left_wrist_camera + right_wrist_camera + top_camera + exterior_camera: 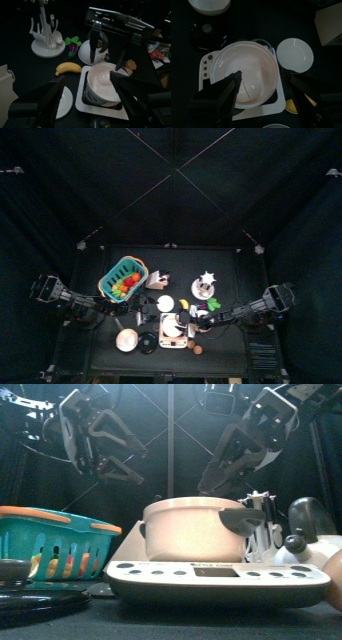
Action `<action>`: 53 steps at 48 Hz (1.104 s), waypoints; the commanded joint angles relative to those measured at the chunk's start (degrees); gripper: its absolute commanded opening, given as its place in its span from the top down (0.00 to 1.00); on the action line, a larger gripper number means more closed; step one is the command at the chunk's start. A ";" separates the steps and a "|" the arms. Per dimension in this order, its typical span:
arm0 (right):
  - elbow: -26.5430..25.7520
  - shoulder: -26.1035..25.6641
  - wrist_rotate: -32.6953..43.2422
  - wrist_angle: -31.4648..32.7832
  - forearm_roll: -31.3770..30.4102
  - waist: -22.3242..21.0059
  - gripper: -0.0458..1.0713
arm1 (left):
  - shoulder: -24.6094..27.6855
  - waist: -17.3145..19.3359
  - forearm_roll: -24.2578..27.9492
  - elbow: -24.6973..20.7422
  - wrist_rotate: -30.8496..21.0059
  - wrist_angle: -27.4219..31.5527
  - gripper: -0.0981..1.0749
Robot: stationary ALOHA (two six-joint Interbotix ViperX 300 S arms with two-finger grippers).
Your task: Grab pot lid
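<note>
The frying pan is a tan-cream disc with a darker rim, lying flat near the table's front left. It also shows at the edge of the right wrist view as a pan. I cannot pick it out in the front view. My left gripper hangs open, behind the lid and beside the white pot, holding nothing. My right gripper is open above that pot, one jaw over it and the other just outside its rim.
The pot sits on a white cooker base. A small white round plate, a banana and a white utensil holder lie behind it. A teal basket stands at back left, and the black round pot lid lies between pan and pot.
</note>
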 commanded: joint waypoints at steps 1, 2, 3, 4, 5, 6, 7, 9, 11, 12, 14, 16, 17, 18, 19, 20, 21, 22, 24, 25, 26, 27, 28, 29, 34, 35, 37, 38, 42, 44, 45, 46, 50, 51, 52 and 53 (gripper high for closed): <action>-1.32 -1.49 -0.09 1.32 -0.09 0.18 0.10 | -0.18 0.09 -0.09 -0.44 0.00 -0.53 0.05; -1.32 -1.58 -0.09 1.76 -0.09 0.26 0.10 | -0.18 0.18 -0.18 -0.44 0.00 -0.53 0.05; -1.32 -1.85 -0.09 2.20 0.09 0.26 0.10 | -0.18 0.18 -0.18 -0.44 0.00 -0.53 0.05; -1.23 -2.11 -0.09 2.72 0.18 0.35 0.10 | -0.18 0.09 -0.18 -0.44 0.00 -0.53 0.05; -1.23 -2.46 -0.09 3.25 0.18 0.44 0.10 | -0.18 0.09 -0.18 -0.35 0.00 -0.53 0.05; -1.14 -2.81 0.00 3.87 0.18 0.53 0.10 | -0.18 0.09 -0.18 -0.35 0.00 -0.53 0.05; -1.05 -3.08 0.00 4.48 0.18 0.62 0.10 | -0.18 0.09 -0.18 -0.44 0.00 -0.53 0.05; -0.88 -3.78 0.00 5.80 0.26 0.97 0.10 | -0.18 0.09 -0.18 -0.35 0.00 -0.53 0.05; -0.70 -4.39 0.00 7.29 0.26 1.49 0.10 | -0.18 0.00 -0.18 -0.44 0.00 -0.53 0.05; -0.62 -4.66 0.00 7.91 0.26 1.76 0.10 | -0.18 0.00 -0.18 -0.44 0.00 -0.53 0.05; -0.53 -5.10 0.00 9.23 0.26 2.11 0.10 | -0.18 0.00 -0.18 -0.35 0.00 -0.53 0.05; -0.26 -5.36 0.00 10.37 0.26 2.46 0.10 | -0.18 0.00 -0.18 -0.35 0.00 -0.44 0.05; -0.09 -5.45 0.00 10.99 0.26 2.64 0.10 | -0.18 0.09 -0.18 -0.35 0.00 -0.53 0.05; 0.00 -5.54 0.00 11.51 0.26 2.72 0.10 | -0.18 0.00 -0.18 -0.35 0.09 -0.53 0.05; 0.09 -5.54 0.00 11.95 0.26 2.81 0.10 | -0.18 0.09 -0.18 -0.35 0.00 -0.53 0.05; 0.18 -5.54 0.09 12.39 0.26 2.90 0.10 | -0.18 0.09 -0.18 -0.35 0.00 -0.44 0.05; 0.26 -5.54 0.09 12.83 0.26 3.08 0.10 | -0.18 0.09 -0.18 -0.35 0.00 -0.44 0.05; 0.35 -5.63 0.09 13.18 0.26 3.08 0.10 | -0.18 0.09 -0.18 -0.35 0.00 -0.44 0.05; 0.53 -5.54 0.18 13.71 0.35 3.34 0.10 | -0.18 0.09 -0.18 -0.35 0.00 -0.44 0.05; 0.53 -5.54 0.18 13.89 0.44 3.34 0.10 | -0.09 0.09 -0.18 -0.35 0.00 -0.53 0.05; 0.62 -5.54 0.26 14.06 0.53 3.43 0.10 | -0.18 0.09 -0.18 -0.35 0.00 -0.44 0.05; 0.62 -5.54 0.26 14.15 0.70 3.52 0.10 | -0.18 0.09 -0.18 -0.35 0.00 -0.44 0.05; 0.62 -5.54 0.18 14.24 0.88 3.60 0.10 | -0.18 0.09 -0.18 -0.35 0.00 -0.35 0.05; 0.62 -5.54 0.18 14.24 1.05 3.60 0.10 | -0.09 0.09 -0.18 -0.35 0.00 -0.35 0.05; 0.62 -5.54 0.09 14.41 1.93 3.69 0.10 | -0.09 0.09 -0.18 -0.18 0.00 -0.26 0.05; 0.62 -5.54 0.09 14.41 2.02 3.69 0.10 | -0.09 0.09 -0.18 -0.09 0.00 -0.35 0.05; 0.62 -5.54 0.09 14.33 2.11 3.69 0.10 | -0.09 0.09 -0.18 -0.09 0.00 -0.26 0.05; 0.62 -5.54 0.09 14.41 2.11 3.69 0.10 | -0.09 0.09 -0.18 0.00 0.00 -0.35 0.05; 0.44 -5.54 0.09 14.41 2.11 3.78 0.10 | -0.09 0.09 -0.18 0.00 0.00 -0.26 0.05; 0.26 -5.54 0.09 14.24 2.11 3.78 0.10 | -0.09 0.09 -0.18 0.00 0.00 0.00 0.05; 0.09 -5.54 0.09 14.15 2.02 3.87 0.10 | -0.09 0.09 -0.18 0.00 0.09 0.18 0.05; 0.00 -5.54 0.09 14.06 1.93 3.96 0.10 | -0.09 0.00 -0.18 0.09 0.09 0.35 0.05; -0.70 -5.19 0.00 12.83 1.58 4.31 0.11 | -0.53 -0.18 -0.09 0.70 0.18 2.55 0.05; -0.88 -5.10 0.00 12.48 1.58 4.39 0.11 | -0.62 -0.18 -0.09 0.88 0.18 3.43 0.05; -0.97 -5.01 0.00 12.22 1.49 4.57 0.11 | -0.97 -0.18 -0.09 1.14 0.18 5.19 0.05; -1.14 -4.92 -0.09 12.04 1.49 4.66 0.11 | -1.14 -0.26 -0.09 1.14 0.18 6.33 0.05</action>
